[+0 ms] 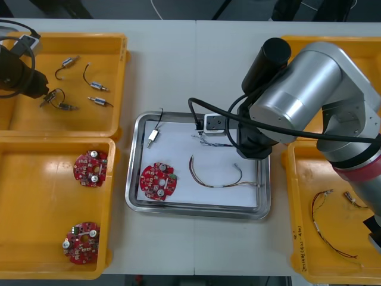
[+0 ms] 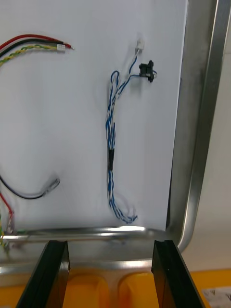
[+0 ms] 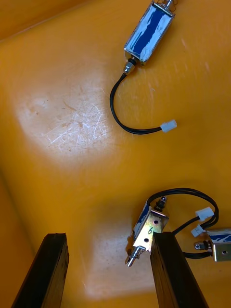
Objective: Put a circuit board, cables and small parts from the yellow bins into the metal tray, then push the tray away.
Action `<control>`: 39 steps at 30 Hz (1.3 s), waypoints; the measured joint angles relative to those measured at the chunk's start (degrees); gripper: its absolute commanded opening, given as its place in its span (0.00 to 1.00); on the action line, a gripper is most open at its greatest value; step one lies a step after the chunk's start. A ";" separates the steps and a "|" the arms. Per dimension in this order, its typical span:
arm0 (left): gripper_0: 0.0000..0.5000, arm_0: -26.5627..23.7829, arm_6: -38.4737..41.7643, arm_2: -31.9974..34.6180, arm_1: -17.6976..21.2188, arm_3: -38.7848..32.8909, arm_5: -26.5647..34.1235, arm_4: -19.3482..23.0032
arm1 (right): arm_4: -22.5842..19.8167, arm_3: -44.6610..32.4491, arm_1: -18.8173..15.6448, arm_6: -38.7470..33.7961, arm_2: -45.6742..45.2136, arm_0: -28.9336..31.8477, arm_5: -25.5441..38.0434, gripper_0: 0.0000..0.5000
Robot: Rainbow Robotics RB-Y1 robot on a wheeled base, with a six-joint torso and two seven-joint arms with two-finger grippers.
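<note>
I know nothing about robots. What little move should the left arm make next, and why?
Probably slide the open left jaws sideways until the small metal part beside one finger sits between them. They hover over the far left yellow bin; the right jaws stand open by the blue and white cable lying in the metal tray.

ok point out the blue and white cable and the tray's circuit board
blue and white cable (image 2: 110, 159): right wrist view, black band at its mid-length
circuit board (image 1: 159, 180): front view, centre of its red face
</note>
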 measured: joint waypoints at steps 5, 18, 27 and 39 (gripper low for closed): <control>1.00 -0.01 -0.01 -2.15 0.00 2.06 -3.07 0.01 | -0.05 -5.73 0.00 -2.03 -5.66 0.84 5.85 1.00; 1.00 -0.25 -0.02 -5.01 0.13 2.63 -3.86 0.19 | -3.69 -15.50 -0.57 -2.49 -21.89 7.88 5.87 1.00; 1.00 -0.34 -0.03 -5.28 0.13 2.64 -3.89 1.29 | -7.63 -16.18 -2.63 -3.64 -34.92 14.91 5.87 1.00; 1.00 -0.34 -0.03 -5.51 0.13 2.66 -3.89 2.59 | -5.90 -16.27 -2.95 -8.19 -44.43 21.27 5.87 1.00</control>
